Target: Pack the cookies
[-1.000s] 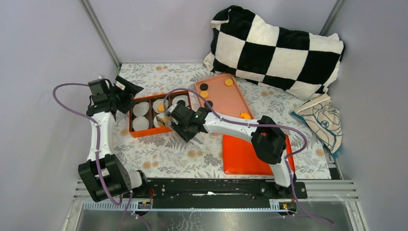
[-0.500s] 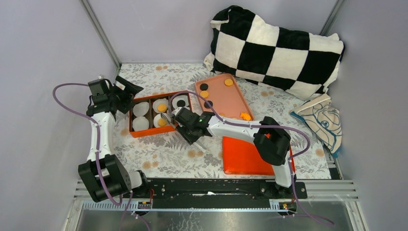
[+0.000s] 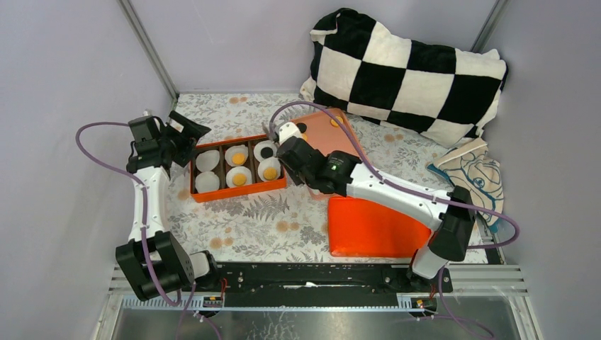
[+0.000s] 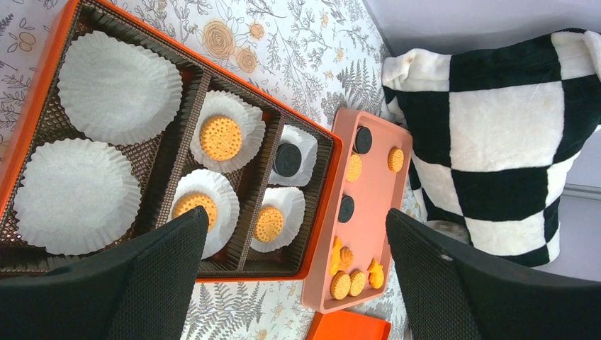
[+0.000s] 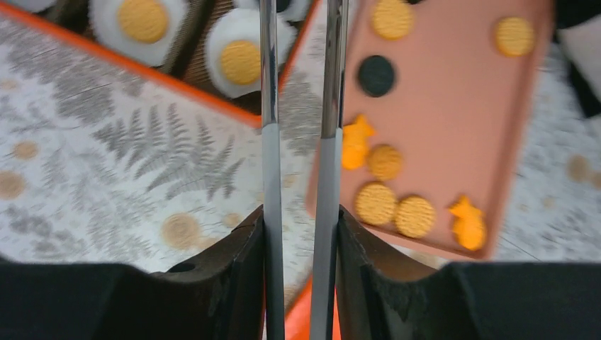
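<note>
Six white fluted paper cup liners point(image 4: 117, 88) sit two to each compartment of an orange rectangular box with a dark brown inside point(image 4: 323, 205), which lies on the leaf-and-flower printed tablecloth point(image 3: 248, 219). Four of those liners, the ones on the side toward the tray, each carry one of the small flat round cookies point(image 4: 220, 137). Three of these are golden and one is black.

Nine more cookies lie on the salmon-pink rectangular tray point(image 4: 375, 212) just beside the box's right end. Two are black rounds, five are golden rounds and two are irregular orange shapes. Both odd shapes and three of the golden rounds are bunched at the tray's near end, while the other four are spread over its far half.

One flat bright-orange rectangular lid point(image 3: 368, 227) lies near the front of the table, under the right arm. One black-and-white checked plush pillow point(image 3: 407, 71) leans at the back right. One folded pale cloth with a blue line drawing point(image 3: 473, 177) sits by the right wall.

The right gripper point(image 5: 298, 21) hangs over the spot where the box's corner meets the tray. Its two thin metal fingers point(image 5: 268, 85) run parallel with a narrow gap and nothing between them, though their tips are cut off by the top of the wrist view. The left gripper point(image 4: 298, 283) is poised by the box's left end, its two broad black fingers point(image 4: 135, 283) spread wide and holding nothing
</note>
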You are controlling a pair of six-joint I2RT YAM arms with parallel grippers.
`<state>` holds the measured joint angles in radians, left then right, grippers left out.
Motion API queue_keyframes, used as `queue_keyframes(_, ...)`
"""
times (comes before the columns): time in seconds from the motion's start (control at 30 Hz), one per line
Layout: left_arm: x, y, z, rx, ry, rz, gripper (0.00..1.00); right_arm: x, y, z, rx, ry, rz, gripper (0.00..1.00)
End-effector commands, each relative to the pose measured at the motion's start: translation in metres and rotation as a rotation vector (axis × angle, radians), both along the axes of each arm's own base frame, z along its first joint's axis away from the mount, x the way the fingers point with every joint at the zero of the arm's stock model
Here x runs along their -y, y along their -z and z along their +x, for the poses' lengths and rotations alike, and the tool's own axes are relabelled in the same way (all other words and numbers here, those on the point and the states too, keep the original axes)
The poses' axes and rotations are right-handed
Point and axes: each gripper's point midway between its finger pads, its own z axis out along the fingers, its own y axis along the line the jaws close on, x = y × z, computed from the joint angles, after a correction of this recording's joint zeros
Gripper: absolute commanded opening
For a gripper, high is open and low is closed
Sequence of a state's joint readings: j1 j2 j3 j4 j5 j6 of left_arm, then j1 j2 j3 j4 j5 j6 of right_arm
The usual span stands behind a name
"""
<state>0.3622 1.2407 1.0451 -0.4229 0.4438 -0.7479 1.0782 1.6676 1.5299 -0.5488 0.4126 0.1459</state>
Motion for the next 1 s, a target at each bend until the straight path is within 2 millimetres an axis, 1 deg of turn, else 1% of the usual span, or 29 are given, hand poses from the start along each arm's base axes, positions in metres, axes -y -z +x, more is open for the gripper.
queue_keyframes(0.0, -0.005, -0.017, 0.000, 0.045, -0.007, 0.030, 0.99, 0.070, -0.012, 0.024, 0.094, 0.223, -0.205, 0.00)
queue_keyframes(0.07, -0.004, -0.017, 0.000, 0.046, -0.004, 0.026, 0.99, 0.086, 0.007, 0.023, 0.047, 0.246, -0.234, 0.00)
queue_keyframes(0.2, -0.001, -0.015, -0.001, 0.045, 0.005, 0.018, 0.99, 0.101, 0.043, 0.016, -0.059, 0.258, -0.231, 0.00)
queue_keyframes(0.27, -0.002, -0.015, -0.001, 0.046, 0.004, 0.019, 0.99, 0.105, 0.058, 0.012, -0.087, 0.255, -0.244, 0.05)
queue_keyframes(0.33, -0.001, -0.016, -0.002, 0.049, 0.005, 0.020, 0.99, 0.109, 0.068, 0.009, -0.105, 0.256, -0.260, 0.16)
queue_keyframes(0.37, -0.001, -0.017, -0.002, 0.051, 0.007, 0.021, 0.99, 0.110, 0.073, 0.008, -0.119, 0.250, -0.265, 0.19)
queue_keyframes(0.43, 0.000, -0.018, -0.003, 0.054, 0.008, 0.021, 0.99, 0.111, 0.078, 0.006, -0.133, 0.247, -0.270, 0.23)
queue_keyframes(0.53, 0.000, -0.018, -0.004, 0.055, 0.007, 0.022, 0.99, 0.109, 0.081, 0.003, -0.152, 0.235, -0.251, 0.24)
queue_keyframes(0.57, 0.000, -0.018, -0.004, 0.054, 0.006, 0.022, 0.99, 0.109, 0.081, 0.002, -0.158, 0.232, -0.241, 0.28)
queue_keyframes(0.6, 0.000, -0.017, -0.004, 0.053, 0.006, 0.021, 0.99, 0.108, 0.082, 0.002, -0.164, 0.230, -0.234, 0.34)
queue_keyframes(0.73, 0.001, -0.015, -0.004, 0.052, 0.013, 0.015, 0.99, 0.109, 0.089, 0.000, -0.196, 0.223, -0.245, 0.42)
queue_keyframes(0.77, 0.002, -0.014, -0.004, 0.051, 0.015, 0.011, 0.99, 0.108, 0.091, 0.000, -0.205, 0.218, -0.249, 0.43)
queue_keyframes(0.9, 0.005, -0.010, -0.004, 0.047, 0.026, -0.007, 0.99, 0.106, 0.102, 0.002, -0.230, 0.214, -0.268, 0.59)
queue_keyframes(0.93, 0.005, -0.010, -0.004, 0.048, 0.027, -0.011, 0.99, 0.105, 0.105, 0.004, -0.233, 0.218, -0.272, 0.60)
queue_keyframes(0.97, 0.006, -0.008, -0.003, 0.046, 0.029, -0.016, 0.99, 0.104, 0.106, 0.007, -0.241, 0.214, -0.270, 0.58)
